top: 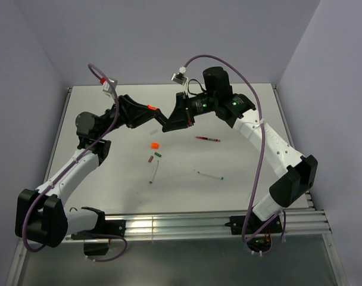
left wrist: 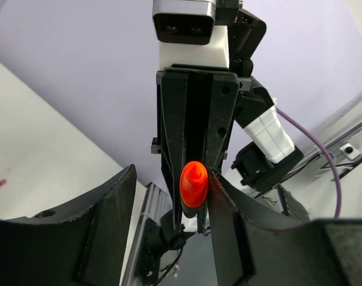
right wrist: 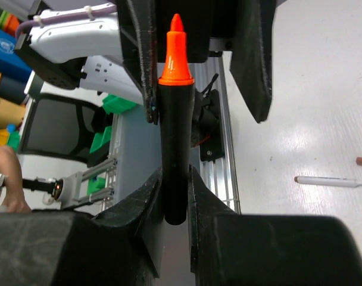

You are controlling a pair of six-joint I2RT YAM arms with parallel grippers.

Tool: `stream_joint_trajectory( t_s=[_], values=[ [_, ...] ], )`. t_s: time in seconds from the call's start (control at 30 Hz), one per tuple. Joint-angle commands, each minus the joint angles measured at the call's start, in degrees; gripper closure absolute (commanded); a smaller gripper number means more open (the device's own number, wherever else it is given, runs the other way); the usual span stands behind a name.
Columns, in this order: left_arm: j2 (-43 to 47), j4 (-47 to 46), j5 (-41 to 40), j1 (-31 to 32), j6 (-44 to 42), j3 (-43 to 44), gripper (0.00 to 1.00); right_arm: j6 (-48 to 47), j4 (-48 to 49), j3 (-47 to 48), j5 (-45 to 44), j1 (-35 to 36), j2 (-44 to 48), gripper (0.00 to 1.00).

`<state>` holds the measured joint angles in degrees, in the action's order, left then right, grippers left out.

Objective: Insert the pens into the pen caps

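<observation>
Pinching a smooth black marker (right wrist: 174,137), right jaws bare its orange cone (right wrist: 176,53).

I see white table (top: 228,196) | orange cap (top: 154,145), green cap (top: 158,154) and brownish-red cap (top: 150,159) close together mid-table | white pen (top: 153,172) just nearside of them | second white pen (top: 209,175) rightward | dark red pen (top: 209,139) behind it

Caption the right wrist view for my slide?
Right fingers grip the black marker, orange tip between the open left fingers.
</observation>
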<state>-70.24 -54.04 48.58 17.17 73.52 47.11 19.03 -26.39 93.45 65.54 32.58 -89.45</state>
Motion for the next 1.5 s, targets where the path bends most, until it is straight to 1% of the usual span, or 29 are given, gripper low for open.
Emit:
stream_joint_trajectory(
  t_s=[0.0,0.03,0.1,0.13,0.17,0.2,0.23,0.27,0.3,0.33,0.37,0.4,0.47,0.5,0.57,0.6,0.63,0.67,0.7,0.77,0.8,0.83,0.9,0.93,0.97,1.03,1.13,1.37,1.47],
  values=[
    [-0.5,10.3,3.2,-1.2,-9.7,5.8,0.44,-0.7,2.2,0.2,0.7,-1.6,1.6,1.00],
    [-0.6,17.7,3.6,-2.5,-16.0,7.0,0.44,-1.4,2.1,-0.3,-0.1,-2.5,2.3,1.00],
    [-0.5,25.4,3.3,-4.1,-23.1,11.8,0.43,-2.8,2.0,-2.6,-1.4,-5.7,3.3,1.00],
    [-0.6,30.2,2.8,-5.2,-31.9,13.6,0.43,-4.4,1.2,-3.5,-3.2,-6.8,4.4,1.00],
    [-1.6,41.1,2.5,-5.5,-37.1,18.6,0.42,-5.5,0.5,-4.5,-4.3,-8.0,5.1,1.00],
    [-2.4,48.0,0.6,-5.7,-47.6,21.4,0.43,-8.9,-0.7,-5.7,-5.3,-10.1,5.9,1.00],
    [-4.4,53.4,-0.8,-5.7,-52.6,26.7,0.43,-11.2,-4.9,-5.9,-9.0,-11.0,6.2,1.00],
    [-5.5,64.0,-2.3,-5.7,-57.0,28.8,0.43,-13.3,-7.0,-5.9,-10.9,-11.7,6.6,1.00],
    [-6.8,68.3,-6.4,-5.4,-64.7,30.8,0.43,-15.3,-9.0,-6.1,-12.3,-12.3,7.0,1.00],
    [-9.9,72.2,-9.0,-5.2,-67.4,34.8,0.43,-18.4,-11.9,-6.3,-15.4,-13.3,7.3,1.00],
    [-11.6,79.8,-10.2,-5.1,-70.2,36.5,0.42,-19.1,-13.1,-6.6,-17.0,-13.8,7.5,1.00],
    [-13.2,82.8,-12.3,-4.8,-77.2,38.3,0.39,-21.6,-15.0,-7.0,-18.3,-14.2,7.9,1.00],
    [-17.9,89.9,-14.8,-4.0,-82.0,41.3,0.39,-23.0,-16.2,-8.1,-20.9,-15.7,8.3,1.00],
    [-19.7,93.2,-15.6,-3.2,-88.6,42.3,0.40,-23.7,-16.5,-8.5,-22.3,-16.0,8.9,1.00],
    [-25.5,98.2,-18.2,-2.4,-94.7,46.2,0.42,-25.2,-17.9,-9.2,-24.9,-16.3,9.4,1.00],
    [-27.6,104.6,-18.5,-1.6,-101.0,49.7,0.42,-25.8,-18.5,-9.4,-25.9,-16.4,9.8,1.00],
    [-31.8,107.4,-18.7,-1.4,-104.0,51.6,0.43,-25.9,-18.6,-9.8,-26.9,-16.5,10.1,1.00],
    [-33.7,110.6,-18.7,-1.1,-106.9,53.4,0.42,-26.1,-19.0,-9.8,-28.1,-16.6,10.4,1.00],
    [-35.5,115.3,-18.8,-0.5,-113.0,56.6,0.42,-26.5,-19.7,-9.8,-28.8,-16.6,10.6,1.00],
    [-39.4,118.5,-21.1,0.1,-117.5,59.0,0.41,-26.7,-20.2,-10.0,-30.2,-16.7,11.2,1.00],
    [-41.5,121.5,-22.0,0.9,-122.9,61.1,0.42,-27.1,-20.8,-10.0,-31.1,-16.8,11.4,1.00],
    [-42.2,122.0,-25.1,1.4,-124.6,61.7,0.44,-27.5,-21.3,-10.0,-31.2,-17.0,11.5,1.00],
    [-44.2,123.5,-28.4,3.1,-129.7,62.7,0.45,-29.6,-24.2,-9.4,-31.4,-17.2,11.3,1.00],
    [-44.8,124.6,-29.9,3.7,-130.9,63.0,0.47,-30.2,-25.2,-8.7,-31.9,-17.3,11.1,1.00],
    [-45.4,125.4,-33.2,4.4,-133.0,63.1,0.47,-31.7,-26.2,-8.5,-32.1,-17.5,10.8,1.00],
    [-47.6,127.8,-35.3,6.6,-134.6,63.4,0.48,-32.7,-28.5,-8.3,-32.5,-18.1,10.8,1.00],
    [-50.3,129.0,-38.0,9.2,-135.2,63.8,0.48,-33.8,-29.4,-9.4,-33.5,-18.9,11.8,1.00],
    [-56.0,127.0,-44.4,13.8,-133.2,64.6,0.48,-34.8,-29.9,-12.6,-32.6,-20.0,14.7,1.00],
    [-58.5,127.8,-45.1,14.8,-133.5,67.4,0.47,-35.0,-30.3,-13.0,-31.4,-20.4,15.6,1.00]
  ],
)
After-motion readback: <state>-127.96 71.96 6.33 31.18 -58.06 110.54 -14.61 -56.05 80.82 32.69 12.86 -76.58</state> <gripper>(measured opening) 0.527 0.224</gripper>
